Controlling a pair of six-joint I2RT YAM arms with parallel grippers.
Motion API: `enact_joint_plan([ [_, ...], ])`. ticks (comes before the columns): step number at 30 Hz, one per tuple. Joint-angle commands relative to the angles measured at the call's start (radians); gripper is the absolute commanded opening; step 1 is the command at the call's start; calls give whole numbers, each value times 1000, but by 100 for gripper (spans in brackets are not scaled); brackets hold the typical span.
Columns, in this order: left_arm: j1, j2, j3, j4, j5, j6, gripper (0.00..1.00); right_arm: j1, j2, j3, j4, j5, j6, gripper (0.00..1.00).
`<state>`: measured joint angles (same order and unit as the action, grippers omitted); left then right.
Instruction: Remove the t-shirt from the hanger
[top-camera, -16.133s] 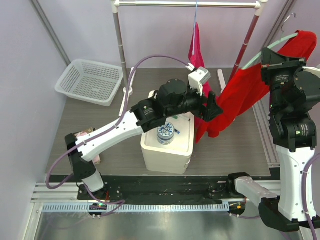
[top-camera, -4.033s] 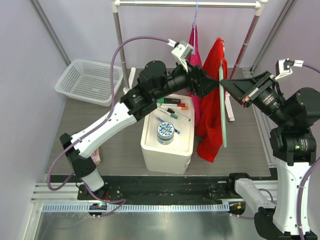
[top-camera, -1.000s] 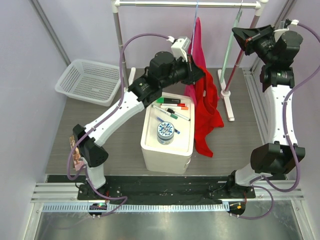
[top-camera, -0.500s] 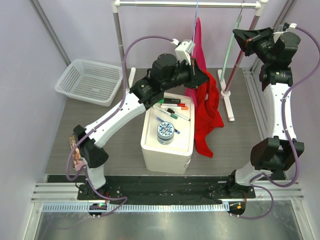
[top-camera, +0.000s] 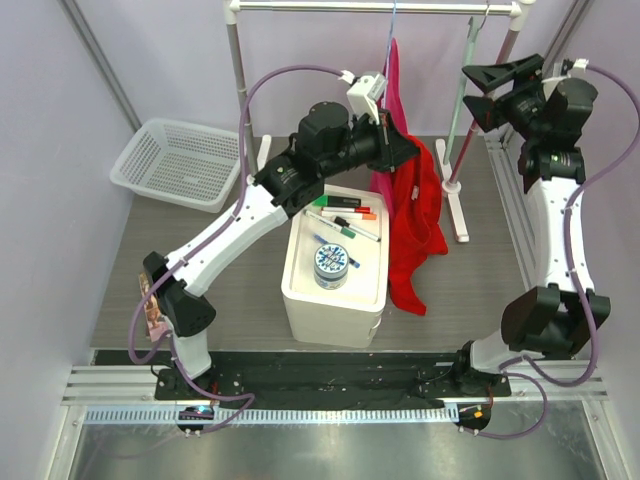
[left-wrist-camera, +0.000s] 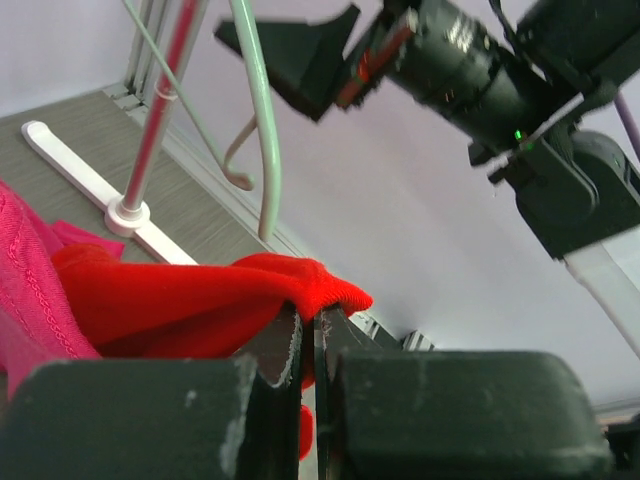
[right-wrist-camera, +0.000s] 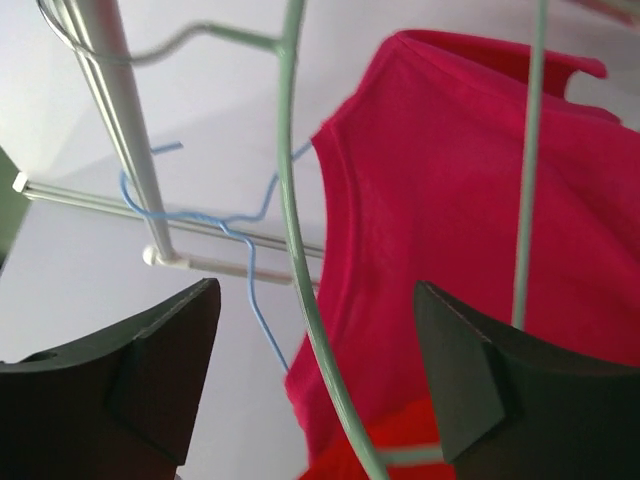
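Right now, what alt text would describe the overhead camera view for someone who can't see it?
The left gripper pinches a drooping red fabric t-shirt beside a white box of marker pens. The right gripper stands open near a pale green wire hanger hooked on the metal clothes rail.

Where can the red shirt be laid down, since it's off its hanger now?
Bare table lies front-left, bordered by the white basket, the bin and the left arm. Another strip lies front-right, between the red t-shirt and the right arm. The middle is crowded: bin, t-shirt, pink shirt and rack foot.
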<state>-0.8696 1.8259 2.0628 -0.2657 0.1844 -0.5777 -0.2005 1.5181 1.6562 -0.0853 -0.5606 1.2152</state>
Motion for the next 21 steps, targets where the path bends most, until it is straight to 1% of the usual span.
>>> enact_joint_plan([
  [1,-3,-36,78,37,32,-17,0,-4,-177,-114,-45,27,-184,87],
  [4,-2,-28,99,25,35,-19,0,-4,-258,-151,-161,41,-287,89],
  [5,-2,-30,97,28,33,-22,0,-4,-278,-165,-198,48,-359,90],
  [6,-2,-28,97,39,35,-27,0,-4,-324,-176,-264,66,-391,91],
  [8,-2,-27,92,51,39,-48,0,-4,-378,-231,-312,83,-489,93],
  [9,-3,-27,94,60,44,-59,0,-5,-442,-258,-332,94,-515,94],
  [10,-3,-24,95,86,61,-85,0,-4,-470,-322,-332,97,-532,95],
  [12,-3,-11,108,111,81,-117,0,-1,-550,-387,-297,85,-577,96],
  [13,-2,7,138,123,110,-143,0,6,-573,-453,-265,43,-588,96],
  [14,-2,18,157,131,124,-158,0,13,-588,-479,-190,22,-595,96],
  [16,-2,56,218,146,165,-198,0,33,-617,-539,-110,-45,-605,96],
  [17,-3,71,241,151,176,-214,0,55,-622,-552,-59,-57,-608,97],
  [18,-2,82,287,154,191,-226,0,65,-622,-558,-51,-67,-632,97],
  [21,-3,115,330,189,245,-287,0,101,-624,-569,-56,-67,-687,97],
])
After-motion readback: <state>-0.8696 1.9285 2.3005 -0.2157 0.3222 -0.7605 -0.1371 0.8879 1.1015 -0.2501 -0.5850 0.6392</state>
